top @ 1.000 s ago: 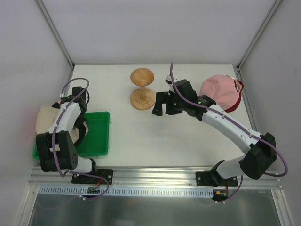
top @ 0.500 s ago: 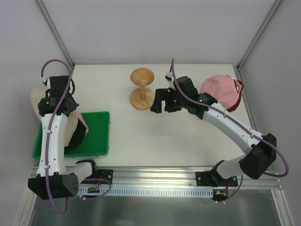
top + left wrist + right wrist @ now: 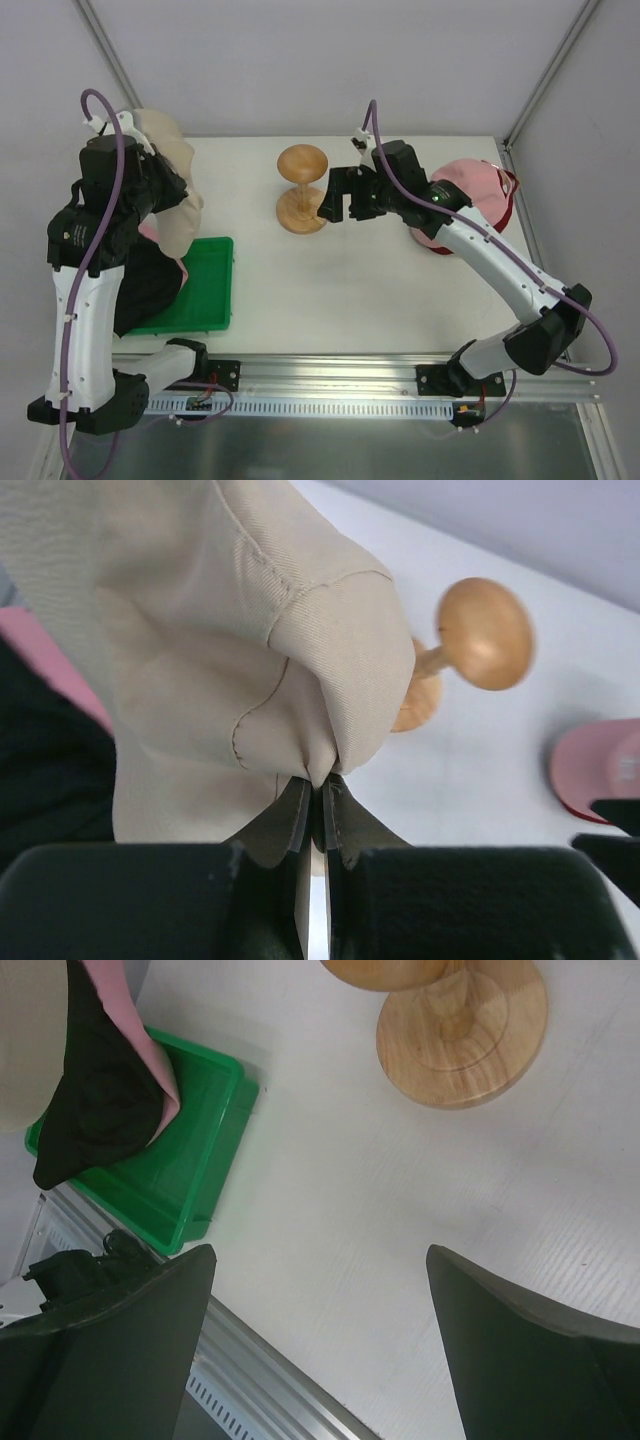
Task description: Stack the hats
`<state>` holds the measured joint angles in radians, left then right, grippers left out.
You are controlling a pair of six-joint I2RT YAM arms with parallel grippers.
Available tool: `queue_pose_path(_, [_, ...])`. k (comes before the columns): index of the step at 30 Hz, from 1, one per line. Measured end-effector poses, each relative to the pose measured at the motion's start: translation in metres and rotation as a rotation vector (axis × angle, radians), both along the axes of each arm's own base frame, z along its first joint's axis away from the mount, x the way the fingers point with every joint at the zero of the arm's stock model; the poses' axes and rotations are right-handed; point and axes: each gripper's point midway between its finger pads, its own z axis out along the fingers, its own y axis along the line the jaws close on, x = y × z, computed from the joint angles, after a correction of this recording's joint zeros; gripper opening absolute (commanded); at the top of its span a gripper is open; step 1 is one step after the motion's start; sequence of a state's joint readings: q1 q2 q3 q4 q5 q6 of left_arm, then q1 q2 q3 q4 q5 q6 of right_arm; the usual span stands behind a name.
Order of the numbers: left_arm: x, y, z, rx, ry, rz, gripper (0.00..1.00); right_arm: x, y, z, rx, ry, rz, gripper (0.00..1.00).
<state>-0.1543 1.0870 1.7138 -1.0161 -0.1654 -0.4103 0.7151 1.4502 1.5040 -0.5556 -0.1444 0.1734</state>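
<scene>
1. Flat green plastic tray (image 3: 212, 292), left, holds a black fabric hat (image 3: 148, 285).
2. Beige fabric bucket hat (image 3: 250, 630), near the tray's far edge, is pinched by the left gripper (image 3: 320, 792).
3. Pink fabric baseball cap (image 3: 476, 180) lies far right.
4. Wooden mushroom-shaped stand (image 3: 302, 190); just beside it is the right gripper (image 3: 338, 197), spread wide and empty.

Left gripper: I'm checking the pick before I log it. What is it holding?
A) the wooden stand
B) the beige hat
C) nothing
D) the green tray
B: in the left wrist view the left gripper has its jaws pinched shut on a fold of the beige hat.
</scene>
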Motion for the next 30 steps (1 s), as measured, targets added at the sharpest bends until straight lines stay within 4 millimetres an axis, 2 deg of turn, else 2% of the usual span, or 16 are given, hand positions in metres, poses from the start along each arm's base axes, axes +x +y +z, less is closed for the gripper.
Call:
queue_pose_path(4, [0.004,-0.041,0.027,-0.069,-0.069,-0.139,0.0,0.008,-0.008,0.02,0.002,-0.04,-0.027,0.92])
queue_pose_path(8, [0.018,-0.085,0.037,-0.121,-0.092,-0.26,0.0,0.026,-0.028,0.034,0.006,-0.061,-0.088,0.92])
queue_pose_path(13, [0.052,-0.144,0.046,-0.166,-0.093,-0.376,0.0,0.043,-0.056,0.037,-0.007,-0.057,-0.166,0.92])
queue_pose_path(18, [0.084,-0.201,0.069,-0.228,-0.14,-0.475,0.0,0.043,-0.072,0.038,-0.019,-0.049,-0.198,0.92])
queue_pose_path(21, [0.096,-0.232,0.079,-0.27,-0.164,-0.529,0.0,0.041,-0.081,0.044,-0.016,-0.057,-0.214,0.92])
queue_pose_path(25, [0.11,-0.252,0.078,-0.309,-0.165,-0.547,0.0,0.038,-0.092,0.054,-0.006,-0.074,-0.235,0.93])
queue_pose_path(30, [0.125,-0.255,0.053,-0.297,-0.114,-0.5,0.0,0.039,-0.101,0.058,-0.004,-0.086,-0.254,0.93])
